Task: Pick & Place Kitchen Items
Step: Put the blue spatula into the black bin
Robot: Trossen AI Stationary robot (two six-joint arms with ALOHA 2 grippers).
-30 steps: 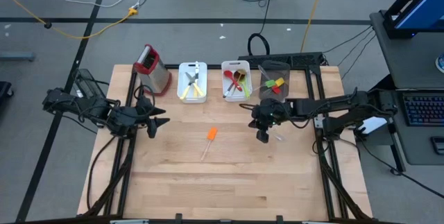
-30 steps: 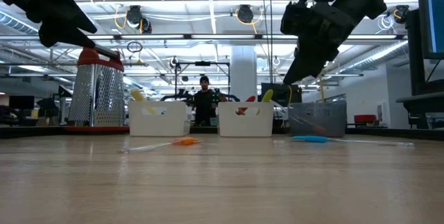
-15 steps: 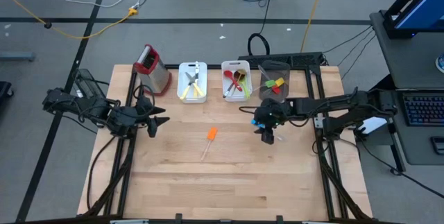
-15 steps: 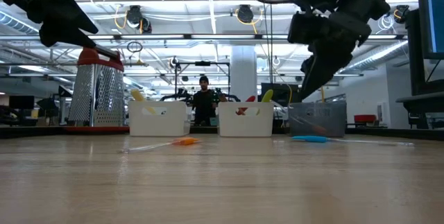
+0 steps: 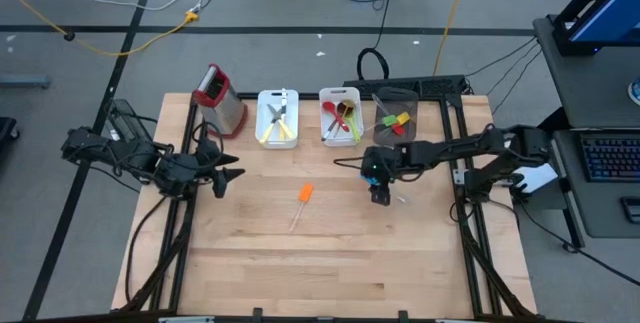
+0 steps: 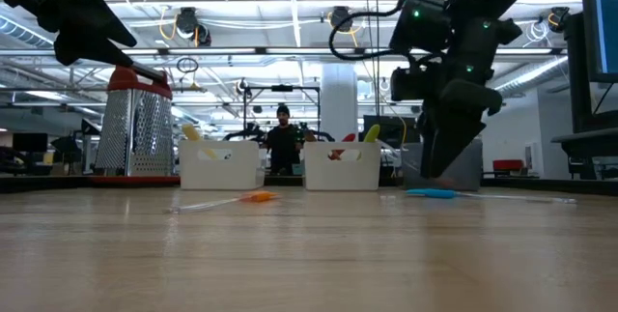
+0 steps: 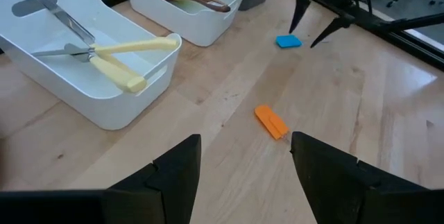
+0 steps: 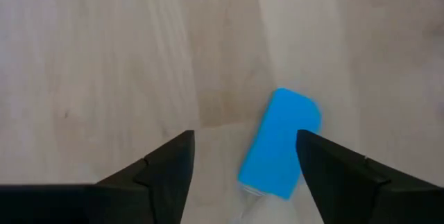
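Note:
A blue spatula point(image 8: 281, 144) lies flat on the table's right half, also visible in the low view point(image 6: 432, 193) and the left wrist view point(image 7: 288, 41). My right gripper point(image 8: 243, 175) hangs open just above its blue head, fingers pointing down and clear of it point(image 6: 439, 170) point(image 5: 378, 195). An orange spatula point(image 5: 305, 193) point(image 7: 270, 122) lies flat near the table's middle. My left gripper point(image 5: 232, 178) point(image 7: 246, 175) waits open above the table's left side, holding nothing.
Along the far edge stand a metal grater with a red top point(image 5: 220, 98), a white bin with cream-handled knives point(image 5: 277, 118), a white bin with a red spoon and other utensils point(image 5: 340, 115) and a grey cup with utensils point(image 5: 395, 118). Bare wood lies toward the near edge.
My right gripper has come down toward the blue spatula and tipped its fingers more steeply downward, staying over the same spot of the table. Both spatulas have kept their places.

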